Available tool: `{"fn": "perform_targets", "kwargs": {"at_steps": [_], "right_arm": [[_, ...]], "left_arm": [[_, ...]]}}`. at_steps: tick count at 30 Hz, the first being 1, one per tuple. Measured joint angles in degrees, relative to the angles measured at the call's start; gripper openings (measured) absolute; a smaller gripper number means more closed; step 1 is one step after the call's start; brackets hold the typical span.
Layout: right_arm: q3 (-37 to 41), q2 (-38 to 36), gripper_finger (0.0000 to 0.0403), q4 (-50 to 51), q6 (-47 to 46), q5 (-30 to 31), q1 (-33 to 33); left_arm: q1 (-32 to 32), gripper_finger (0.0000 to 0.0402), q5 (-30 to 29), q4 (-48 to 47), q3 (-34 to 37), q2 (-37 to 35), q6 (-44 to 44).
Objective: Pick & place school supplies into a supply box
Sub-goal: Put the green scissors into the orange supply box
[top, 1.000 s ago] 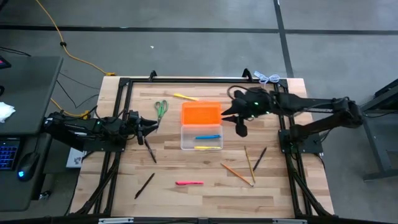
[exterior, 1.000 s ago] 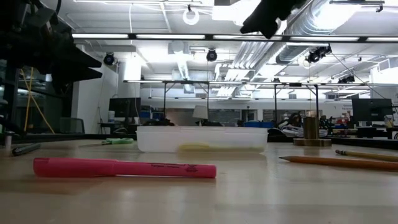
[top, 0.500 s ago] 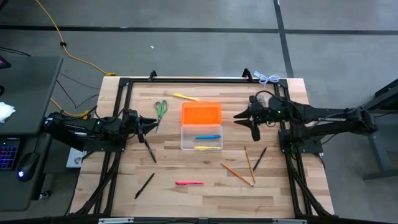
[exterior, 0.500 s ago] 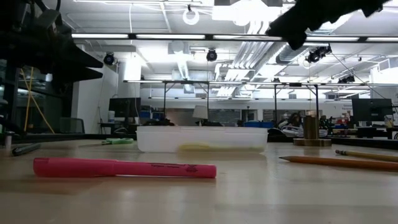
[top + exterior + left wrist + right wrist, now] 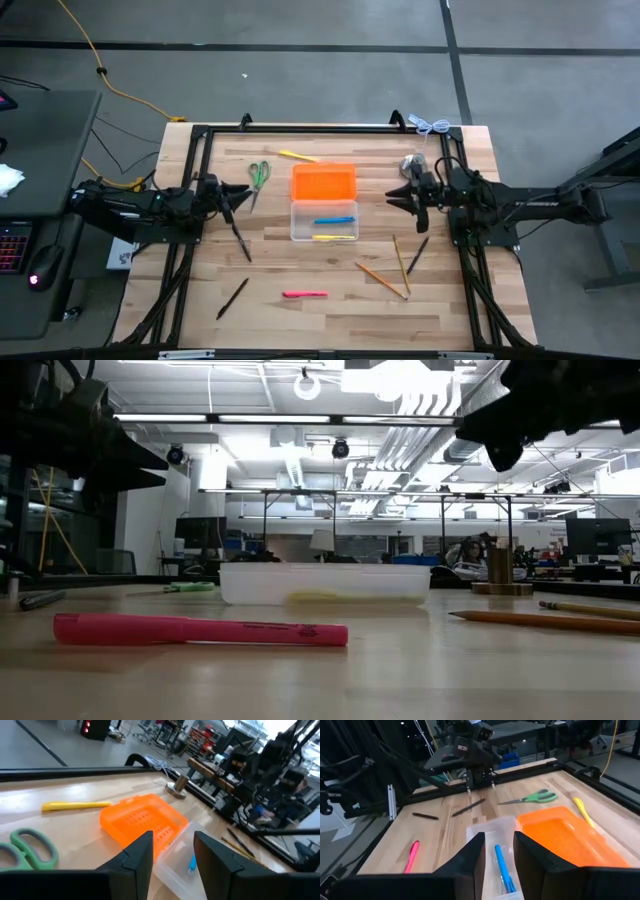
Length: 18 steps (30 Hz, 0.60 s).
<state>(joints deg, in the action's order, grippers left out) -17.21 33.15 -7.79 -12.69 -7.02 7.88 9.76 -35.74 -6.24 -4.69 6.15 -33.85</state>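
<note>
The supply box [image 5: 323,222] is a clear case lying open with its orange lid [image 5: 324,182] on the far side. A blue pen [image 5: 334,220] and a yellow pen [image 5: 334,237] lie inside it. Green scissors [image 5: 259,175], a yellow marker [image 5: 298,156], a pink marker [image 5: 304,294], black pens [image 5: 241,243] and pencils [image 5: 380,280] lie loose on the table. My left gripper [image 5: 172,855] hovers open left of the box, beside the scissors. My right gripper [image 5: 497,855] hovers open right of the box, pointing at it. Neither has anything between its fingers.
A silver bell-shaped metal object [image 5: 410,163] stands at the far right, just behind my right gripper. A black frame [image 5: 320,128] runs along the table's far and side edges. Another black pen [image 5: 418,253] and a pencil [image 5: 400,262] lie near the right arm's base.
My right gripper has drawn back from beside the orange lid toward the table's right edge and has come down. It has tipped from slanting downward to nearly level. Its fingers have stayed open and hold nothing. The supplies and the box have not moved.
</note>
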Motion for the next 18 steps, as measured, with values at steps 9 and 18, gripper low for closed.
{"fn": "perform_targets", "kwargs": {"at_steps": [9, 18], "right_arm": [[7.56, -3.57, 0.0078, -8.25, -2.16, 0.46, 0.0], [13.67, -5.67, 0.0078, -16.06, -2.53, 0.46, 0.0]], "left_arm": [[0.0, 0.0172, -4.08, -0.01, -3.78, 3.26, 2.36], [0.0, 0.0172, -6.18, -6.5, -13.81, 17.2, 3.58]]}}
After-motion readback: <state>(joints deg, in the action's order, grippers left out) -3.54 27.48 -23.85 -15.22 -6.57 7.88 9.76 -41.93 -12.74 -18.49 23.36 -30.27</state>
